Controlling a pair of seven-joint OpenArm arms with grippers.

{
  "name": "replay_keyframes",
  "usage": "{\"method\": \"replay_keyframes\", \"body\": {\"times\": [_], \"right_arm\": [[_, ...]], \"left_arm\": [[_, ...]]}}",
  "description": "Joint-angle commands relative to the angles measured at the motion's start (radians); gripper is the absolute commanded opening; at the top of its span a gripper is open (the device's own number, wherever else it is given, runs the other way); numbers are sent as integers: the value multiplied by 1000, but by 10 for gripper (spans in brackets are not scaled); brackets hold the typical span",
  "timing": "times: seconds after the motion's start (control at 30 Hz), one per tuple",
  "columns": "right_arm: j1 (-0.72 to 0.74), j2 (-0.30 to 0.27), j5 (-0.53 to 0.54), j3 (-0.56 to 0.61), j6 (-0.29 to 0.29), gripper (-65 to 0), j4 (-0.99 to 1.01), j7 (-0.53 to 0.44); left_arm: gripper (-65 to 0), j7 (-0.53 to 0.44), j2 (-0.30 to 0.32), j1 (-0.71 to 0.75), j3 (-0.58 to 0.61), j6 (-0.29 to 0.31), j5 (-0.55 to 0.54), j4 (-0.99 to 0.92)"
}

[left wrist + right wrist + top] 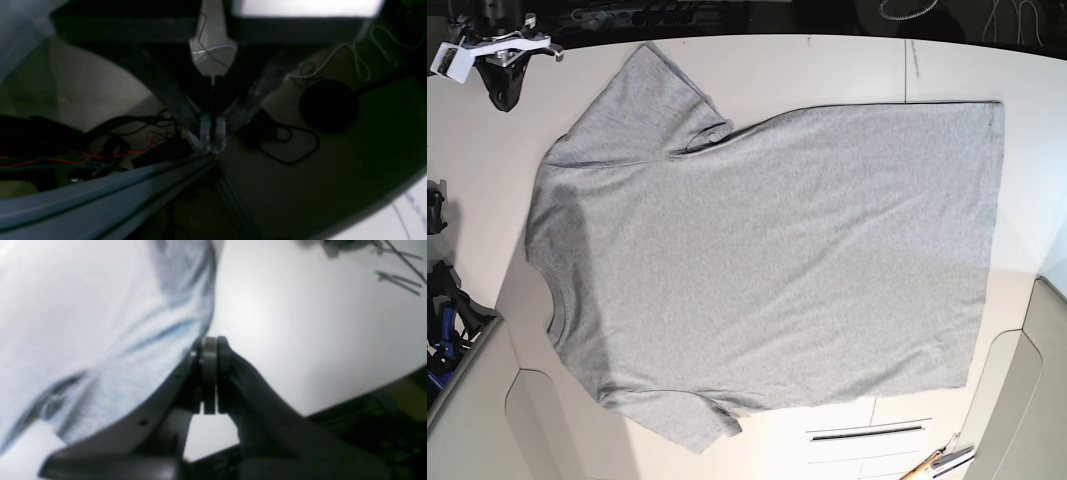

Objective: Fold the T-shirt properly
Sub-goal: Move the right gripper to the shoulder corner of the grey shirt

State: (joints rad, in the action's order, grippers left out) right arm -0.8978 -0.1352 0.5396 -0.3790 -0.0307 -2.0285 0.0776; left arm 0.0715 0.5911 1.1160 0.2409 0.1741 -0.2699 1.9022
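base view: grey T-shirt (767, 270) lay spread flat on white table (847, 65), plain side up, no lettering visible
orientation: neck (549, 290) twd left edge of view, hem (989, 240) twd right; one short sleeve (642, 95) at top, other sleeve (672, 420) at bottom
creases: small fold at top sleeve's armpit, rest mostly smooth
arms in base: neither gripper clearly seen over the shirt; white-and-black hardware (497, 55) sat at top-left corner, off the fabric
right wrist view: right gripper (209, 350) had jaws together, pads pressed flat w/ nothing btwn them; tip just beside shirt edge, over bare table; can't tell if touching fabric
shirt in right wrist: pale grey cloth w/ soft wrinkles filled left half of frame
left wrist view: dark + blurry; left gripper (211, 133) jaws together, nothing clamped; pointed away from table, over floor
clutter under left: red/black cables (100, 153), aluminium frame rail (100, 193), round dark object (328, 105), white cord (353, 56)
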Motion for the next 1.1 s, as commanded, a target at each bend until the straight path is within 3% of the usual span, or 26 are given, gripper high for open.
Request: {"method": "replay_keyframes", "body": {"times": [0.0, 0.17, 0.27, 0.33, 0.5, 0.7, 0.87, 0.97, 1.0, 1.07], "right_arm": [[8, -3, 37, -40, -23, -650, -15, 1], [105, 96, 275, -204, -126, -650, -14, 131], [141, 138, 378, -225, -234, -650, -3, 175], [171, 150, 397, -224, -277, -650, 14, 189], [278, 152, 392, -229, -280, -650, 110, 193], [410, 152, 375, -251, -279, -650, 271, 192], [438, 151, 242, -251, -248, -642, 285, 192], [441, 152, 241, -251, -235, -407, 285, 192], [445, 152, 237, -251, -238, -358, 285, 192], [454, 152, 182, -251, -246, -334, 284, 193]], "left_arm": [[-650, -14, 10, 17, -2, 10, 1, 20], [-650, -54, 12, 17, -91, 10, -6, 30], [-650, -56, 13, 17, -175, 10, -40, 30], [-650, -56, 10, 16, -228, 37, -72, 30], [-650, -28, 1, 17, -330, 149, -141, 29], [-650, -15, 1, 17, -372, 216, -197, 29], [-650, -15, -4, 17, -372, 246, -201, 29], [-650, -14, -19, 14, -372, 249, -201, 29], [-650, -15, -26, 12, -372, 264, -201, 29], [-650, -14, -29, 6, -372, 294, -201, 29]]}}
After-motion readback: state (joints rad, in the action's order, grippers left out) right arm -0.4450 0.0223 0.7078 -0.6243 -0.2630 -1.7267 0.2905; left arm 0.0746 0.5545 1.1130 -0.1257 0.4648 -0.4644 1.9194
